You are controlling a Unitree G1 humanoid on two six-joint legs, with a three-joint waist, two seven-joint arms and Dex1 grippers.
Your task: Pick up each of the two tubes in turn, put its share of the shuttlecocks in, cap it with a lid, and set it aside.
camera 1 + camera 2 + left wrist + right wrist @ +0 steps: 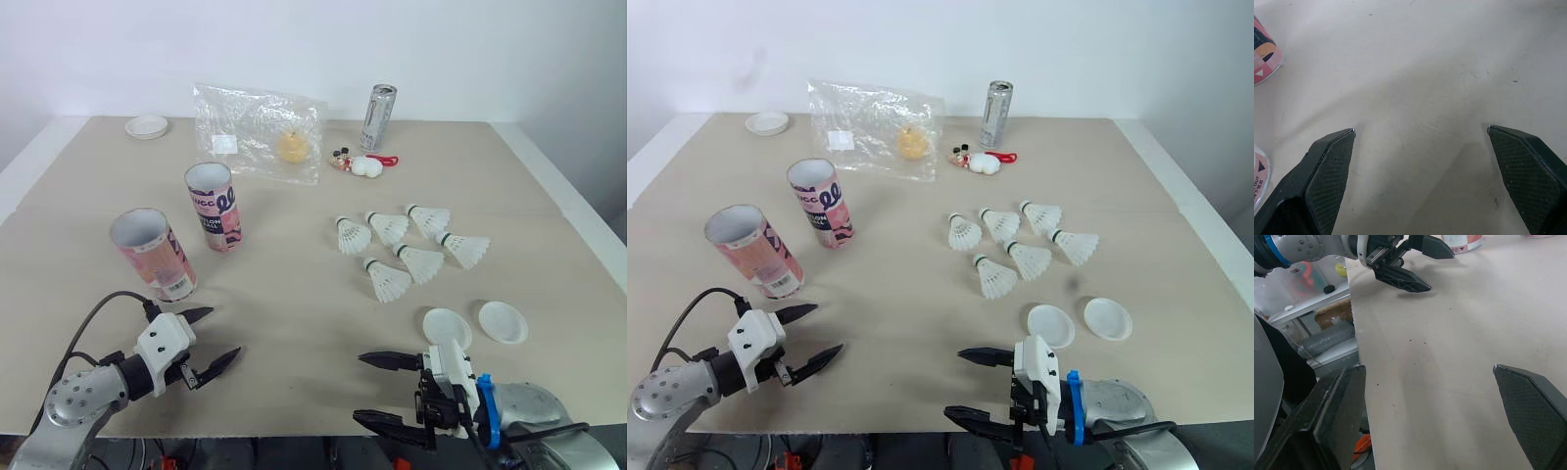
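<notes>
L jaws: apart, empty, low over the table [294, 304] at its near-left corner, tips aimed toward centre.
R jaws: wide apart, empty, at the near edge right of centre, tips aimed toward the robot's L side; R wrist view looks across bare top to the L jaws.
Tube 1 [155, 257]: pink/white print, open end up, just beyond the L jaws, not touched.
Tube 2 [217, 207]: pink/dark print, open end up, behind and to the right of tube 1, near it but apart.
Shuttlecocks [419, 262]: six, white, lying on their sides in a loose cluster right of centre, cork ends mostly toward the L side; well apart from both tubes.
Lids: two, white, round, flat on the table side by side w/ a gap; lid A [447, 327] just beyond the R jaws, lid B [503, 321] to its right. Both sit between the shuttlecocks and the near edge.
Far side: small white dish [147, 126] at far left; clear plastic bag [257, 132] w/ a yellow item inside; silver can [378, 116] upright; small toy [359, 164] just in front of the can.
</notes>
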